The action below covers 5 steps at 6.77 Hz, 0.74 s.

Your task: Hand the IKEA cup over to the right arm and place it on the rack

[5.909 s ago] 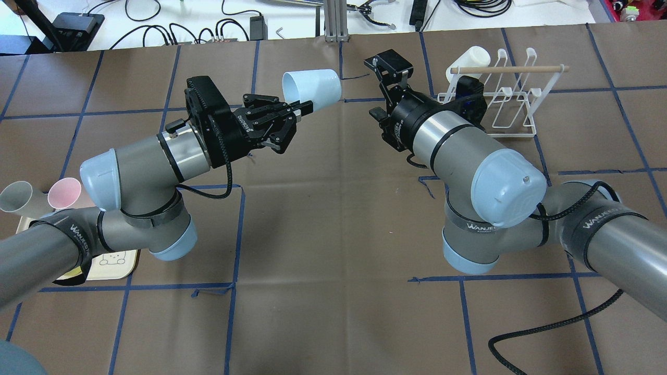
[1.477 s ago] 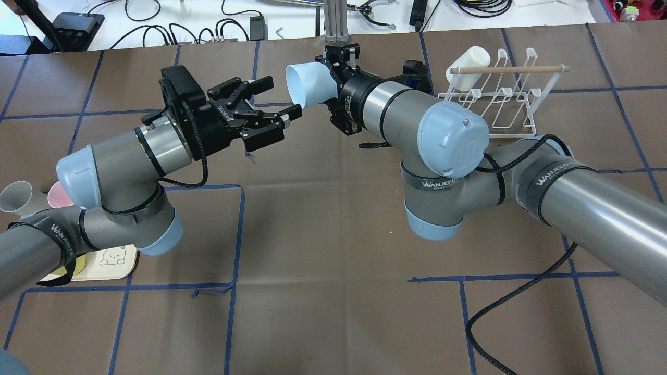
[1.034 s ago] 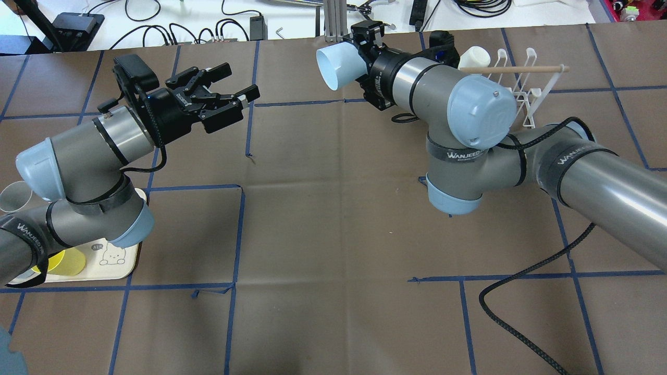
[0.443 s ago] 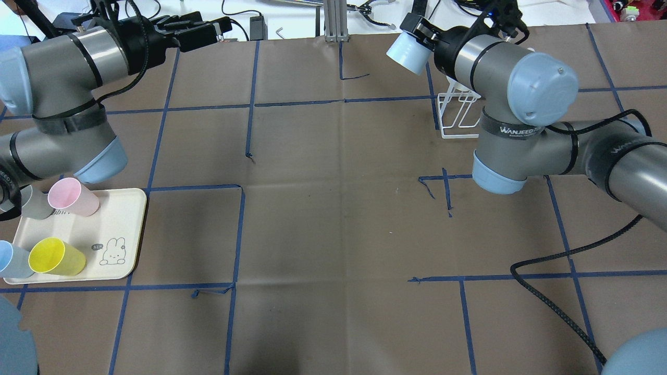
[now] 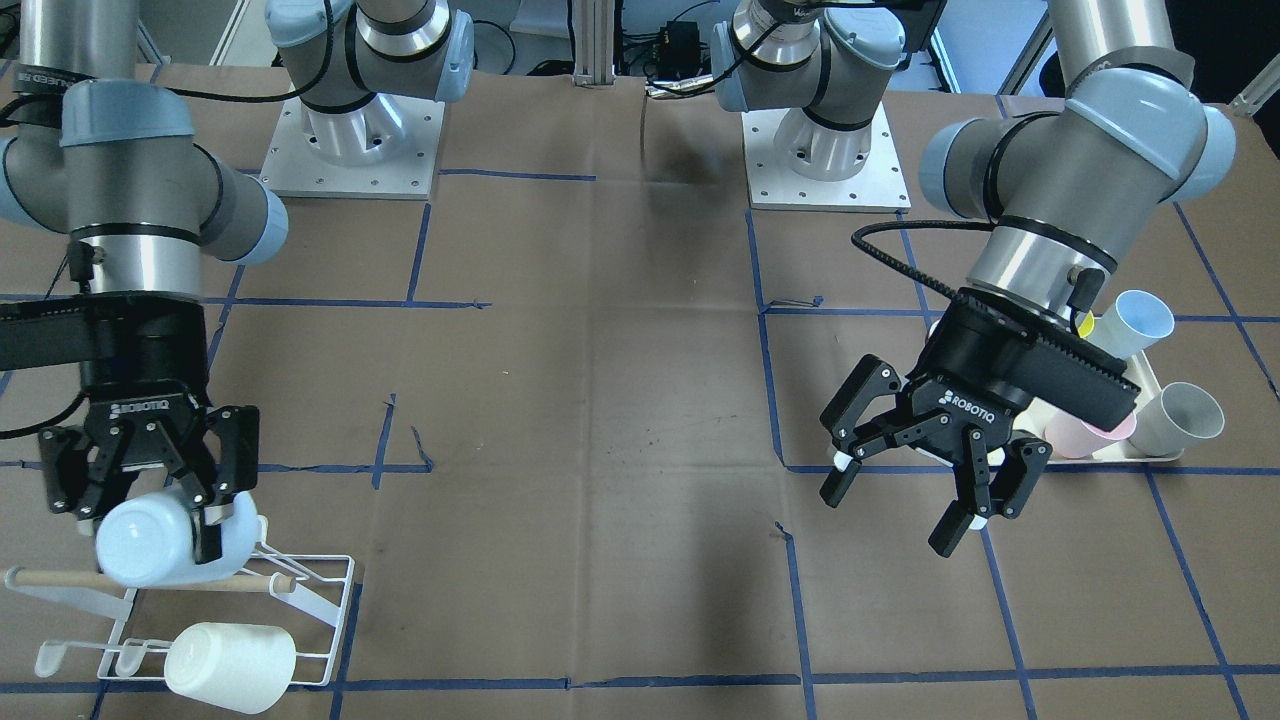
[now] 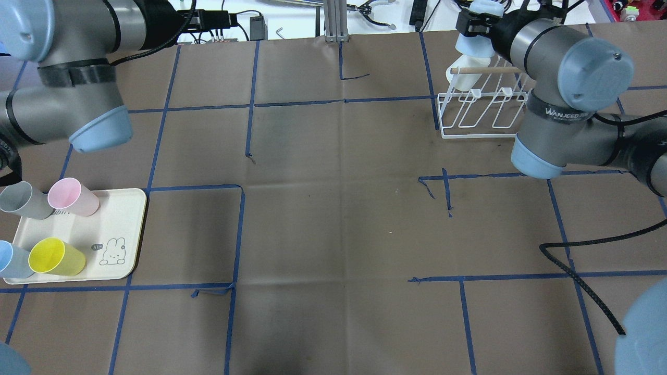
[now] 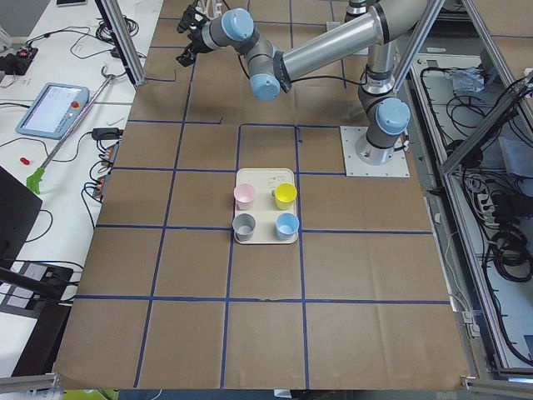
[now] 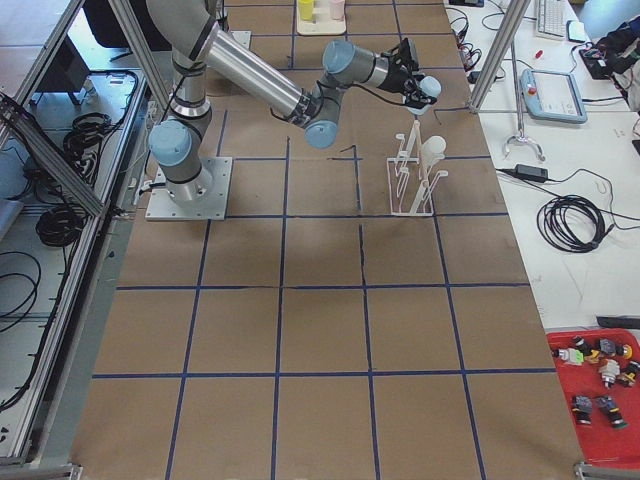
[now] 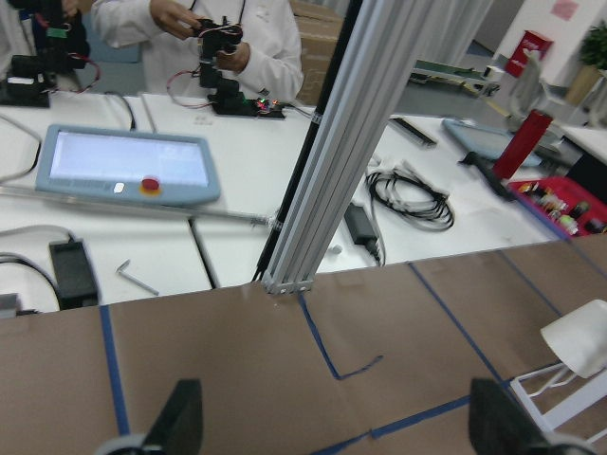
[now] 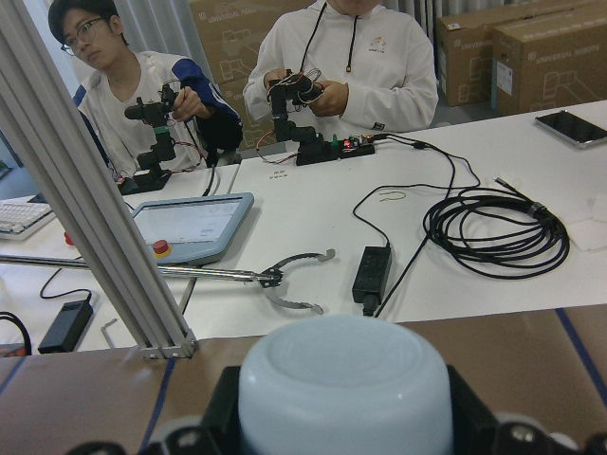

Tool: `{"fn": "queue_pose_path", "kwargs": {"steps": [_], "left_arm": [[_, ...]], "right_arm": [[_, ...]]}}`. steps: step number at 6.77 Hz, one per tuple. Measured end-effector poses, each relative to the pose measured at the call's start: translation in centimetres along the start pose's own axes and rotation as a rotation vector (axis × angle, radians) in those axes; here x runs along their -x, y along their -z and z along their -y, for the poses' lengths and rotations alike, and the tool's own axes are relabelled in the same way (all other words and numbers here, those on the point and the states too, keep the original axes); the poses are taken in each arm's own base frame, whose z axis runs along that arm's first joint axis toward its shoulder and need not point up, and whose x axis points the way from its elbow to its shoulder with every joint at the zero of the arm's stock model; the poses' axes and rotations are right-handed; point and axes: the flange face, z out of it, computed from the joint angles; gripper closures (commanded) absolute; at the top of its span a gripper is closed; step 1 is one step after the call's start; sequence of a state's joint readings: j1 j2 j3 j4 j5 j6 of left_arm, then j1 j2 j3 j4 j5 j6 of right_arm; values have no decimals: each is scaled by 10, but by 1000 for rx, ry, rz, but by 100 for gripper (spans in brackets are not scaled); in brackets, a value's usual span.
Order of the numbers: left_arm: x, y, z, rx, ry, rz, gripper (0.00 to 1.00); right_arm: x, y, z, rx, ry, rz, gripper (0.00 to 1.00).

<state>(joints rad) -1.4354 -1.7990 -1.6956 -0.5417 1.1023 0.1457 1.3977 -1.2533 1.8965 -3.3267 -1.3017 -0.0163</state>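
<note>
Pinching the pale-blue cup [image 5: 140, 548], the right gripper [image 5: 148, 522] hovered over the white rack [image 5: 50, 577] (a white cup [image 5: 230, 653] sat on one prong); the left gripper [image 5: 920, 495] hung spread apart.

My right gripper [image 6: 471, 26] clasps the pale blue cup [image 6: 473, 47] just above the wooden dowel [image 6: 482, 70] of the rack [image 6: 479, 112].

Pale blue cup [image 5: 140, 548] held at the white wire rack [image 5: 350, 600]
It is clamped base-outward by the right claw [image 5: 140, 515], just above the wooden dowel [image 5: 50, 577], near the table's [image 5: 600, 450] far right corner.
</note>
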Motion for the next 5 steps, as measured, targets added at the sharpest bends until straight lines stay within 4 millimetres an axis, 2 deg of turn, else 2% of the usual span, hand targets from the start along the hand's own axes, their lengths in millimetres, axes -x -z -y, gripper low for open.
{"fn": "queue_pose_path", "kwargs": {"steps": [2,5], "left_arm": [[-21,22,5,335,64,172,1],[-54,84,-7,655,99,268,1]], "right_arm": [[-42,-35,9,-17,106,-45,90],[-101,-73,13,-76,127,-80,90]]}}
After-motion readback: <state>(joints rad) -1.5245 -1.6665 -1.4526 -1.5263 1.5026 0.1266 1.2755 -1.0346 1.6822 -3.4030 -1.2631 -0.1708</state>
